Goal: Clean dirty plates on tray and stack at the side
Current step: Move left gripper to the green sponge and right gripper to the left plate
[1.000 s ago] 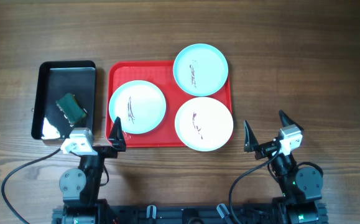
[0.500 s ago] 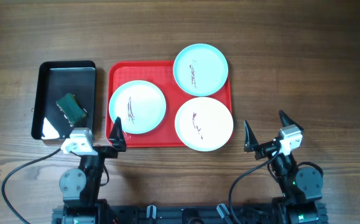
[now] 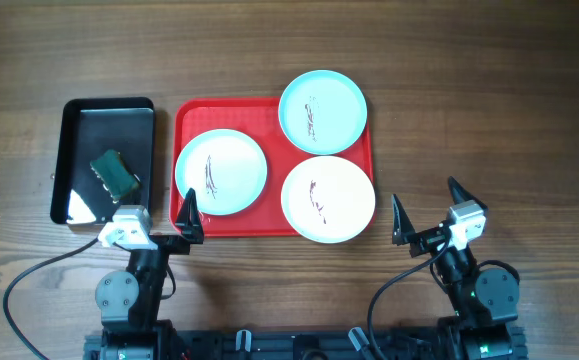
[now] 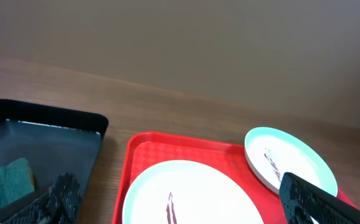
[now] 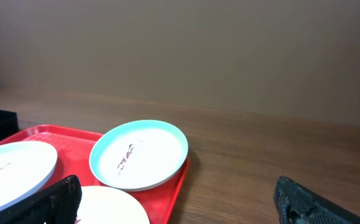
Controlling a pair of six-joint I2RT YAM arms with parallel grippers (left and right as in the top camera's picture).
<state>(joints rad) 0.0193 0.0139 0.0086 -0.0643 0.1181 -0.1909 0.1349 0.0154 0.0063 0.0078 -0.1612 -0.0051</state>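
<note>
Three pale plates with dark-red smears lie on the red tray [image 3: 191, 118]: one at its left [image 3: 221, 172], one at the far right corner [image 3: 322, 111], one at the near right [image 3: 328, 199]. My left gripper [image 3: 155, 215] is open and empty just in front of the tray's near left corner. My right gripper [image 3: 427, 210] is open and empty high above the bare table to the right of the tray. The left wrist view shows the left plate [image 4: 192, 193] and the far plate [image 4: 291, 158]. The right wrist view shows the far plate [image 5: 139, 154].
A smaller black tray [image 3: 81, 125] lies left of the red tray and holds a green sponge [image 3: 115, 171]. The sponge also shows in the left wrist view [image 4: 5, 178]. Bare wooden table [image 3: 469, 110] spreads right of the red tray.
</note>
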